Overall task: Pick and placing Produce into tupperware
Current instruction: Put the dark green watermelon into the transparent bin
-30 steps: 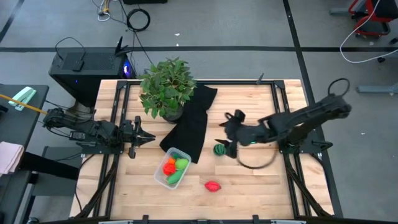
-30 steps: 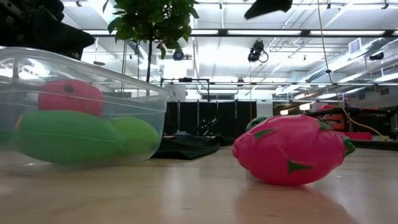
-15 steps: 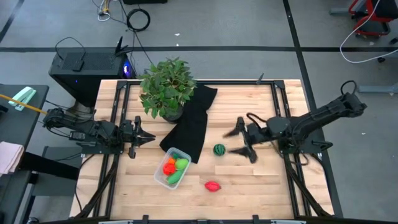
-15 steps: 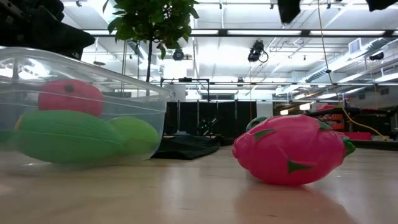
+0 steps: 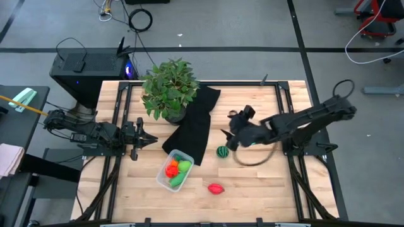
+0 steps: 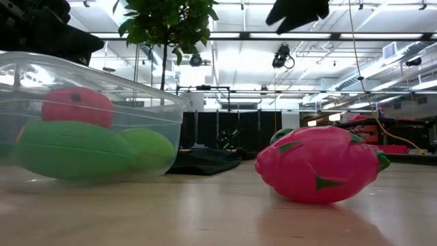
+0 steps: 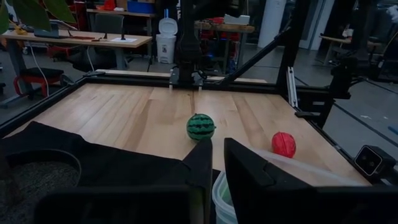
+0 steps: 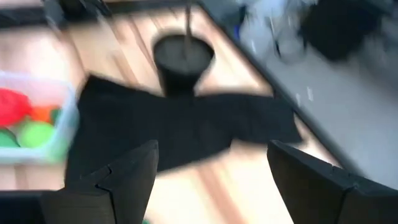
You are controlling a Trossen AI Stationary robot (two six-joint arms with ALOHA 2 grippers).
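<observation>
The clear tupperware sits near the table's near edge and holds red, orange and green toys; in the low view the tupperware fills the left. A red toy lies on the wood to its right. The dark green striped toy rests on the table, also seen in the left wrist view. My right gripper hovers open just right of and above it; its view is blurred. My left gripper waits at the left edge, shut.
A black cloth lies between the potted plant and the tupperware, its near end touching the container. A loose cable loop hangs under the right arm. Bare wood lies right of the red toy.
My right gripper drew back toward the table's right edge with its fingers spread, then swung left again to hover by the striped toy. The striped toy, the red toy and the tupperware stayed where they were.
</observation>
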